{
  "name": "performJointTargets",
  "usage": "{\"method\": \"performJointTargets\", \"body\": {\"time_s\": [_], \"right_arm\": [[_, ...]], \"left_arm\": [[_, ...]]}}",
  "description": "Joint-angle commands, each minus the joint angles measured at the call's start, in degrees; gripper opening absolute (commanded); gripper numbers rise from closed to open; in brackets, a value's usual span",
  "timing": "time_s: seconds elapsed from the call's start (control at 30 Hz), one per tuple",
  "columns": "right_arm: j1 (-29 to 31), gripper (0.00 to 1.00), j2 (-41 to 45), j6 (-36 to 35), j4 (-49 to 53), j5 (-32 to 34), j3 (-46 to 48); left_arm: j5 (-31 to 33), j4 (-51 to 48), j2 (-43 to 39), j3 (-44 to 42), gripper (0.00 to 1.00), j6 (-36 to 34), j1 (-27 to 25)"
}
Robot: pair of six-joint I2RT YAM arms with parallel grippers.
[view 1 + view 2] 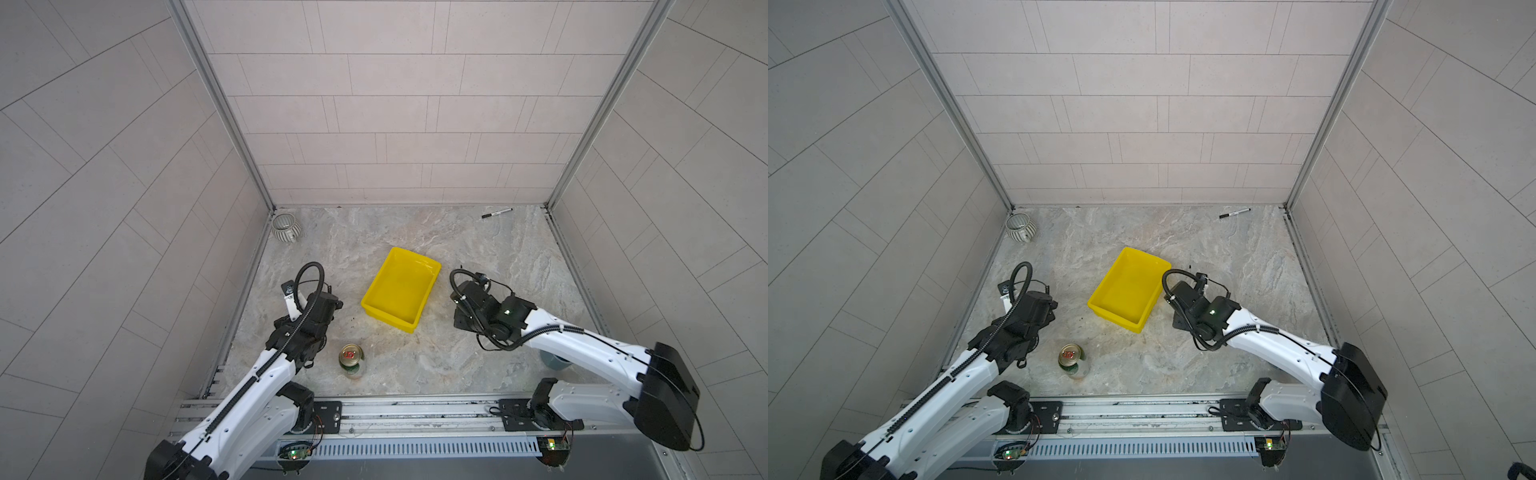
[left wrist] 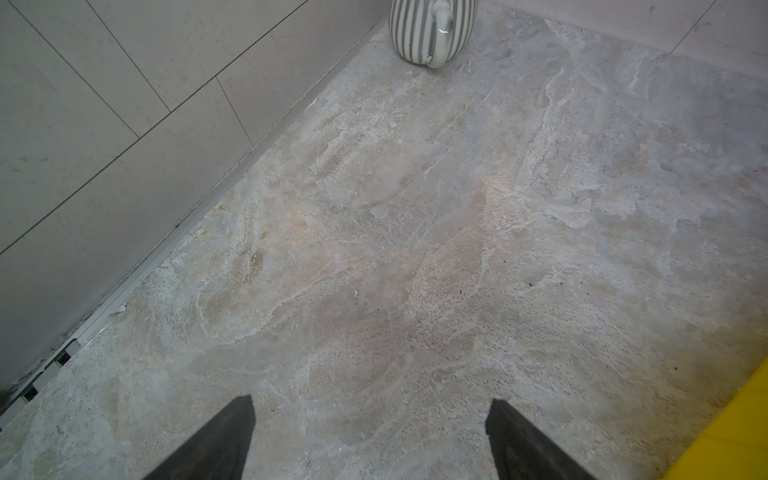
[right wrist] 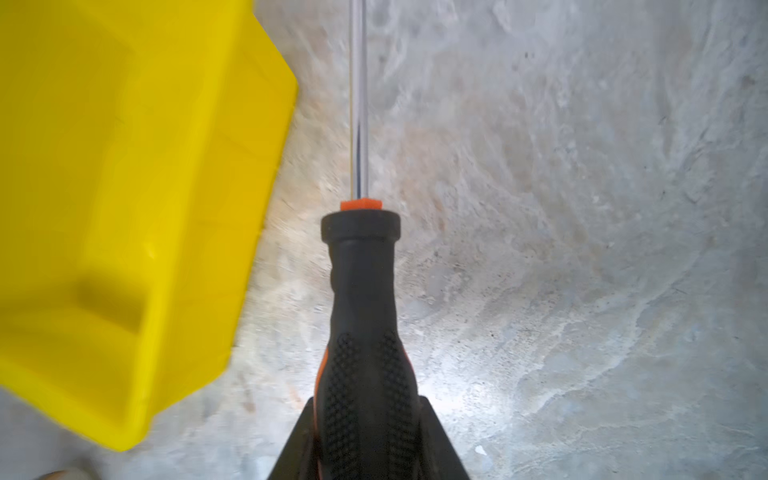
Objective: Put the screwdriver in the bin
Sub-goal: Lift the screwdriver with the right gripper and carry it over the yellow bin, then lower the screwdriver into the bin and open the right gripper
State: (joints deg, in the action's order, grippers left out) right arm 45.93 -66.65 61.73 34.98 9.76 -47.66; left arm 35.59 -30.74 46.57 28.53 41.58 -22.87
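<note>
Table (image 1: pixel 419 365): marbled grey-beige top inside tiled walls; clock directions below are read in the top views, with 12 o'clock at the far wall.
Cup (image 1: pixel 286 227): grey-and-white ribbed, upright in the far corner at about 10 o'clock, near both walls; its lower part and handle show in the left wrist view (image 2: pixel 432 29).
Left jaws: apart, two dark tips with bare table between them and nothing held; the arm sits at about 8 o'clock, well apart from the bin.
Can (image 1: pixel 351 360): drink can with a gold top, upright at about 7 o'clock, just beside the left arm.
Bin (image 1: pixel 401 289): bright yellow, low-walled, at the table's centre, skewed with its long axis running from 1 to 7 o'clock.
Screwdriver (image 3: pixel 363 291): outside the bin, just beside its 3 o'clock wall (image 3: pixel 124 174); the black handle with orange accents is gripped and the metal shaft points away from the wrist. Whether it touches the table cannot be told.
Right jaws: clamped together on the screwdriver handle, at about 3 o'clock from the bin.
Marker (image 1: pixel 496 213): black and white, lying flat at about 1 o'clock near the far wall, well apart from everything else.
</note>
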Motion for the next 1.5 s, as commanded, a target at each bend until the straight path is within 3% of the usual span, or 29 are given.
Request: {"method": "performJointTargets", "body": {"time_s": [0.0,0.13,0.33,0.57,1.0,1.07,1.17,1.23,1.4,1.47], "right_arm": [[2.39,0.07,2.24,6.43,-7.66,2.45,0.91],[5.32,0.06,-1.32,9.95,-15.08,5.54,-1.03],[6.22,0.06,-15.94,13.35,-21.36,-1.32,-10.82],[7.24,0.08,-32.34,13.97,-20.61,-5.2,-23.87],[5.05,0.16,-42.3,14.33,-19.29,-9.23,-29.49],[5.04,0.22,-42.38,13.82,-18.15,-9.23,-30.14],[4.67,0.51,-41.7,12.03,-16.03,-9.85,-31.83],[4.46,0.64,-40.97,10.62,-13.79,-9.91,-33.11],[3.92,0.68,-36.51,7.28,-11.4,-9.69,-31.7],[2.89,0.68,-33.09,3.63,-9.65,-8.37,-29.97]], "left_arm": [[0.16,-0.35,0.25,0.03,0.93,0.25,0.2],[0.7,-0.22,-0.09,-0.14,0.93,0.25,0.18],[0.2,-0.7,-0.15,-0.15,0.93,0.25,0.2],[-0.08,-0.13,-0.41,-0.32,0.93,0.25,0.2],[-0.61,0.22,1.17,0.12,0.93,-1.06,0.2],[-0.79,0.41,1.32,0.03,0.93,-1.15,0.2],[-1.41,0.75,1.99,0.12,0.93,-1.7,0.18],[-2.64,1.62,2.46,0.03,0.92,-2.98,0.2],[-3.37,1.58,2.4,0.46,0.92,-3.27,0.18],[-6.96,3.81,1.85,0.8,0.92,-4.94,0.2]]}}
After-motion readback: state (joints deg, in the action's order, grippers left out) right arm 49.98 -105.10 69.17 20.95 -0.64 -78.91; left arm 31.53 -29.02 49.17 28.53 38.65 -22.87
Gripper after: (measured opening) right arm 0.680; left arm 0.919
